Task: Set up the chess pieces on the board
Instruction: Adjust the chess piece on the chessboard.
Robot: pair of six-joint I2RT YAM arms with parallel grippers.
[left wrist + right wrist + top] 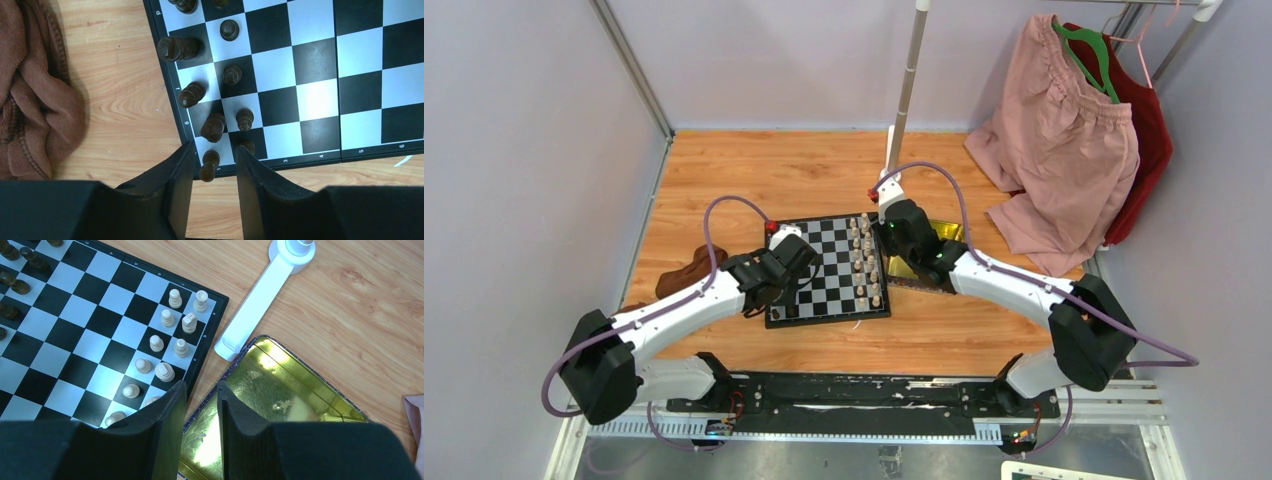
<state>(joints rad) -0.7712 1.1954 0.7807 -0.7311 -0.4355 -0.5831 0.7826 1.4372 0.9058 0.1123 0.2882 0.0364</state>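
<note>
Lower centre: left tool, part open and empty, straddles a dark chess piece on a corner square of the board.

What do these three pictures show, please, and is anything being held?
Two robot arms, each ending in a two-finger gripper. The wide picture looks down from above and behind them; the other two come from a camera on each wrist. On the wooden table lie a chessboard, a gold tray and a brown cloth. Dark pieces line one side of it, cream pieces the other. The left gripper is open, one dark piece showing between its fingers, ungripped. The right gripper is open and empty, by the tray.
</note>
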